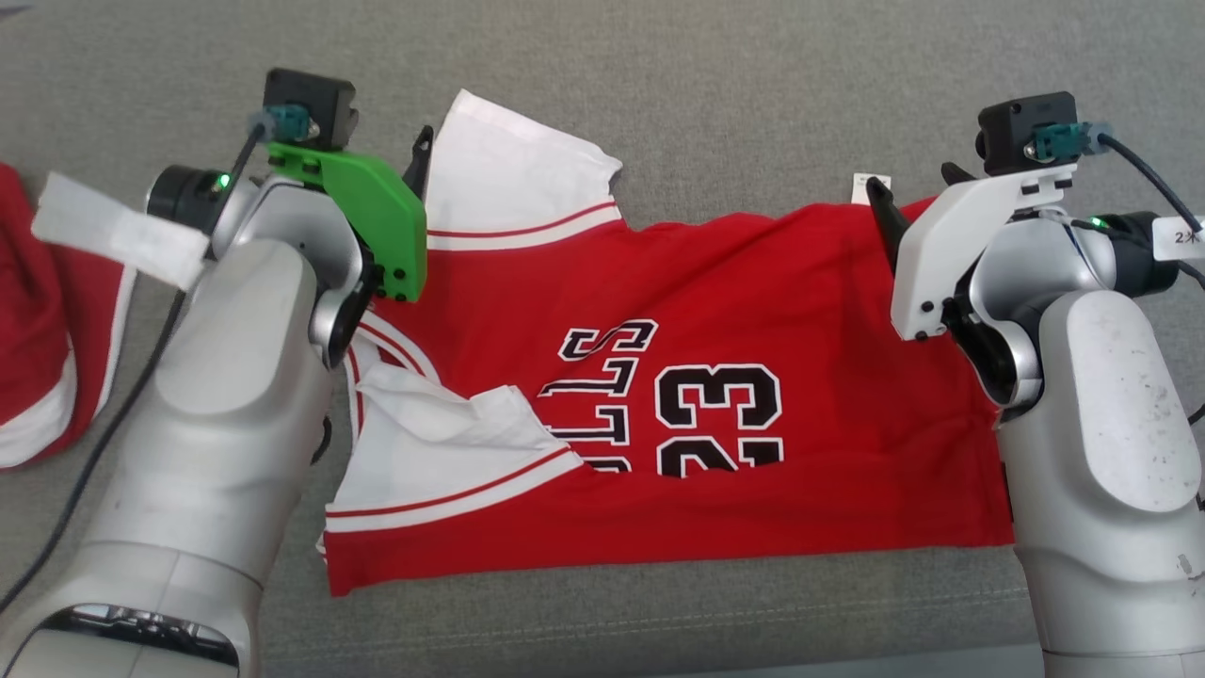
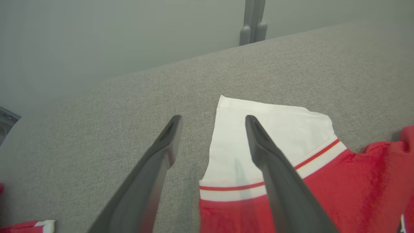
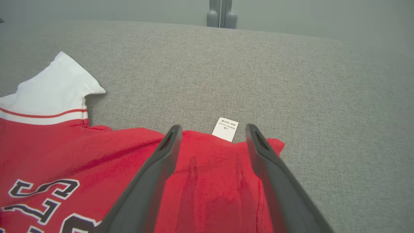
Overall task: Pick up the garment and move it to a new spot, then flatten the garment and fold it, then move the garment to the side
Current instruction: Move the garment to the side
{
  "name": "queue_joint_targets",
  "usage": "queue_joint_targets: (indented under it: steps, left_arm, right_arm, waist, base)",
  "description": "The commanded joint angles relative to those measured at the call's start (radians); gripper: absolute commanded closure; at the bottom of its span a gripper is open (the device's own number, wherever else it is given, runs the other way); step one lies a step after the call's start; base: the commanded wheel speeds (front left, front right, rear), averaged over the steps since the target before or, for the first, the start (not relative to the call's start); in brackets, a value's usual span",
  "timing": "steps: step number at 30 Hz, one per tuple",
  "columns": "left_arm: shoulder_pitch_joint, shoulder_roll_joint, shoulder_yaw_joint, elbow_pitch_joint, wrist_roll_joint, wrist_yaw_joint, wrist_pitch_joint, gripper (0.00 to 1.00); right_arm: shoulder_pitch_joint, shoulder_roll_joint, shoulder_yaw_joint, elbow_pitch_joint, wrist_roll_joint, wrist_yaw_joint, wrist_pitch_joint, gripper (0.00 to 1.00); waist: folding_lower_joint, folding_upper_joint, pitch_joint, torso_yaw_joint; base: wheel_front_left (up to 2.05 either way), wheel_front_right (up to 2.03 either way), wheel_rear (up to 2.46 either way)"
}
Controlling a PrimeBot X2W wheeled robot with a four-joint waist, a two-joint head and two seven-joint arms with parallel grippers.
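Left claw (image 2: 213, 119), right claw (image 3: 213, 127) agape over jersey (image 1: 800, 311); red garment (image 1: 33, 301) leftward.

Both pale arms reach forward, one at each end of the garment (image 1: 753, 282). The left arm (image 1: 226, 377) is at the garment's sleeve end, and its wrist carries a green bracket (image 1: 372, 212). The left gripper (image 2: 213, 121) hovers there with its dark fingers (image 2: 161, 155) spread wide and empty, one over the garment and one just beside it. The right arm (image 1: 1101, 405), with a white bracket (image 1: 951, 235), is at the opposite end. The right gripper (image 3: 213, 129) is also spread wide, holding nothing, above the garment's far edge.
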Motion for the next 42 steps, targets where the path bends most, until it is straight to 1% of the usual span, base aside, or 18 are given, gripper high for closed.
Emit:
queue_joint_targets:
  steps: [1, 6, 9, 13, 24, 27, 32, 34, 36, 37, 38, 40, 42]
  left_arm:
    - [-0.051, 0.005, -0.004, 0.030, 0.005, -0.006, 0.024, 0.00]
    - [-0.175, 0.018, -0.013, 0.127, 0.015, 0.005, 0.118, 0.00]
    - [-0.228, 0.028, -0.020, 0.167, 0.026, 0.015, 0.156, 0.00]
    - [-0.279, 0.039, -0.032, 0.206, 0.033, 0.014, 0.200, 0.00]
    - [-0.355, 0.083, -0.037, 0.255, 0.031, 0.023, 0.242, 0.00]
    - [-0.371, 0.096, -0.048, 0.270, 0.042, 0.032, 0.256, 0.00]
    - [-0.380, 0.095, -0.062, 0.294, 0.045, 0.031, 0.287, 0.01]
    - [-0.384, 0.090, -0.068, 0.303, 0.043, 0.019, 0.301, 0.52]
    - [-0.384, 0.080, -0.068, 0.310, 0.031, 0.012, 0.316, 0.69]
    - [-0.385, 0.077, -0.068, 0.313, 0.025, 0.006, 0.322, 0.73]
    - [-0.387, 0.076, -0.068, 0.316, 0.021, 0.004, 0.330, 0.72]
    - [-0.392, 0.073, -0.071, 0.318, 0.015, -0.002, 0.340, 0.60]
    - [-0.393, 0.069, -0.074, 0.318, 0.011, -0.009, 0.347, 0.51]
  right_arm:
    - [-0.022, -0.004, 0.006, -0.013, 0.000, 0.000, 0.012, 0.00]
    - [-0.047, -0.003, 0.020, -0.058, -0.001, 0.000, 0.025, 0.00]
    - [-0.046, -0.003, 0.025, -0.081, 0.000, 0.000, 0.028, 0.00]
    - [-0.034, -0.003, 0.024, -0.104, 0.005, 0.000, 0.022, 0.00]
    - [-0.026, -0.003, 0.037, -0.120, 0.030, 0.000, 0.007, 0.00]
    - [-0.028, -0.003, 0.037, -0.132, 0.023, 0.000, 0.013, 0.00]
    - [-0.038, -0.004, 0.030, -0.151, 0.014, 0.000, 0.024, 0.00]
    - [-0.039, -0.004, 0.030, -0.158, 0.015, 0.000, 0.031, 0.00]
    - [-0.039, -0.003, 0.028, -0.165, 0.014, 0.000, 0.037, 0.00]
    - [-0.039, -0.004, 0.027, -0.169, 0.013, 0.000, 0.038, 0.00]
    - [-0.038, -0.004, 0.025, -0.171, 0.012, 0.000, 0.039, 0.00]
    - [-0.037, -0.004, 0.024, -0.174, 0.013, 0.000, 0.040, 0.00]
    - [-0.033, -0.004, 0.024, -0.174, 0.015, 0.000, 0.040, 0.00]
  waist:
    - [-0.0001, 0.0000, 0.114, -0.067]
    - [-0.0001, 0.0000, 0.173, -0.097]
    - [-0.0001, 0.0000, 0.197, -0.114]
    - [-0.0001, 0.0000, 0.216, -0.131]
    - [-0.0001, 0.0000, 0.240, -0.176]
    - [-0.0001, 0.0000, 0.255, -0.183]
    - [-0.0001, 0.0000, 0.271, -0.184]
    - [-0.0001, 0.0000, 0.277, -0.180]
    - [-0.0001, 0.0000, 0.281, -0.176]
    - [-0.0001, 0.0000, 0.282, -0.173]
    - [-0.0001, 0.0000, 0.282, -0.171]
    - [-0.0001, 0.0000, 0.283, -0.167]
    - [-0.0001, 0.0000, 0.281, -0.166]
  base:
    - [0.00, 0.00, 0.00]
    - [0.00, 0.00, 0.00]
    - [0.00, 0.00, 0.00]
    - [0.00, 0.00, 0.00]
    - [0.00, 0.00, 0.00]
    - [0.00, 0.00, 0.00]
    - [0.00, 0.00, 0.00]
    - [0.00, 0.00, 0.00]
    - [0.00, 0.00, 0.00]
    - [0.00, 0.00, 0.00]
    - [0.00, 0.00, 0.00]
    - [0.00, 0.00, 0.00]
    - [0.00, 0.00, 0.00]
